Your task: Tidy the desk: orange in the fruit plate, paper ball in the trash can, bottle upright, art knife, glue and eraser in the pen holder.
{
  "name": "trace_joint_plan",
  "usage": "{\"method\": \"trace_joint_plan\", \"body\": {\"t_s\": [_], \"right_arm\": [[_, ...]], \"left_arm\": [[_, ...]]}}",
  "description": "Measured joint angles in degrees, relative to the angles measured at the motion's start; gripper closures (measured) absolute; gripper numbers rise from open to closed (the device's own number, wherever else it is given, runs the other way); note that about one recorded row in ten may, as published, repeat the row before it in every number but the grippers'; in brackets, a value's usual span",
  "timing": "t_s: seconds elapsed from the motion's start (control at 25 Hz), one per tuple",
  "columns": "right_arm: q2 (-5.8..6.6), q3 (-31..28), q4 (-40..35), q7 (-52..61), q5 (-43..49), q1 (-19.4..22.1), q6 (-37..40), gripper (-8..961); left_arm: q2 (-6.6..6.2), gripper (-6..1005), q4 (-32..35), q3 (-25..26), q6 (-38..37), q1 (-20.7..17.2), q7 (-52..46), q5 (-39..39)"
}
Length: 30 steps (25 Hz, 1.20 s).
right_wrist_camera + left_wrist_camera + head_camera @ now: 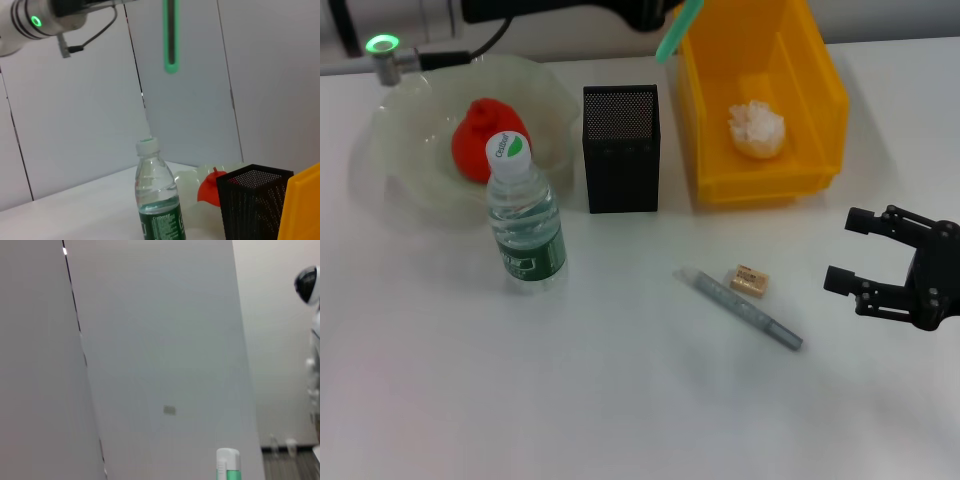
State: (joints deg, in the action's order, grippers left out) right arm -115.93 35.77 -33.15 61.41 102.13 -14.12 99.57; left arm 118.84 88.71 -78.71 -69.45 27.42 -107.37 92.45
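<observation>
Right gripper (840,250), jaws wide apart and empty, should straddle the eraser (749,280) ahead, clear of the adjacent grey pen-like tool (740,307).

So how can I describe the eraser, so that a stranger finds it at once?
Start from the yellow trash can at the far side of the white table. Nearer than it lies a grey pen-like stick, and the eraser lies just beside that. It is the only small tan block with a printed label.

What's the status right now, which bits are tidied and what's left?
Right gripper open, hovering right of eraser. Left arm high at back, holding green stick. Orange in plate, paper ball binned, bottle upright. Eraser, grey pen-like tool loose; nothing blocking.
</observation>
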Motion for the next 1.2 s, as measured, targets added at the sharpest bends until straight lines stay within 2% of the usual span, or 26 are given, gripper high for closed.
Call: {"method": "trace_joint_plan", "body": {"t_s": [0.04, 0.16, 0.2, 0.28, 0.32, 0.36, 0.48, 0.52, 0.56, 0.64, 0.72, 0.76, 0.8, 0.88, 1.2], "right_arm": [[0.0, 0.0, 0.0, 0.2, 0.0, -0.1, 0.0, 108], [0.0, 0.0, 0.0, 0.4, 0.0, -0.1, 0.0, 108], [0.0, 0.0, 0.0, 0.4, 0.0, -0.1, 0.0, 108], [0.0, 0.0, 0.0, 0.4, 0.0, -0.1, 0.0, 108], [0.0, 0.0, 0.0, 0.5, 0.0, -0.2, 0.0, 108], [0.01, 0.0, 0.0, 0.5, 0.0, -0.2, 0.0, 108], [0.01, 0.0, 0.0, 0.5, 0.1, -0.3, 0.0, 108], [0.01, 0.0, 0.0, 0.5, 0.1, -0.3, 0.0, 108], [0.01, 0.0, 0.0, 0.5, 0.2, -0.3, 0.0, 108], [0.01, 0.0, 0.0, 0.5, 0.2, -0.2, 0.0, 109], [0.01, 0.0, 0.0, 0.5, 0.2, -0.1, 0.0, 109], [0.01, 0.0, 0.0, 0.6, 0.2, 0.0, 0.0, 109], [0.01, 0.0, 0.0, 0.6, 0.2, 0.0, 0.0, 109], [0.01, 0.0, 0.0, 0.7, 0.3, 0.0, 0.0, 109], [0.01, 0.0, 0.0, 0.8, 0.3, -0.2, 0.0, 109]], "left_arm": [[0.0, 834, -3.5, -0.7, 2.4, 0.7, 4.3, -3.4], [0.03, 833, -5.6, -1.0, 3.7, 1.5, 6.0, -4.4], [0.11, 833, -9.1, -1.4, 5.6, 2.9, 8.2, -5.3], [0.11, 832, -9.1, -1.4, 5.6, 2.9, 8.2, -5.3], [0.19, 831, -14.3, -2.1, 8.0, 5.5, 12.8, -6.3], [0.17, 831, -16.4, -2.1, 8.8, 6.8, 15.1, -7.2], [0.12, 830, -17.4, -2.0, 9.1, 7.5, 15.9, -7.6], [0.02, 830, -20.8, -0.7, 9.3, 9.8, 17.3, -8.5], [0.03, 829, -22.2, -0.1, 9.4, 10.5, 18.1, -8.8], [0.12, 829, -25.0, 0.4, 9.9, 11.5, 19.6, -10.0], [0.12, 828, -25.0, 0.4, 9.9, 11.5, 19.6, -10.0], [0.15, 828, -29.4, 0.6, 11.2, 12.9, 21.6, -12.7], [0.15, 827, -29.4, 0.6, 11.2, 12.9, 21.6, -12.7], [0.16, 827, -33.7, 0.6, 12.6, 14.4, 25.3, -15.4], [0.23, 824, -37.6, 0.3, 15.7, 16.4, 28.5, -14.0]]}}
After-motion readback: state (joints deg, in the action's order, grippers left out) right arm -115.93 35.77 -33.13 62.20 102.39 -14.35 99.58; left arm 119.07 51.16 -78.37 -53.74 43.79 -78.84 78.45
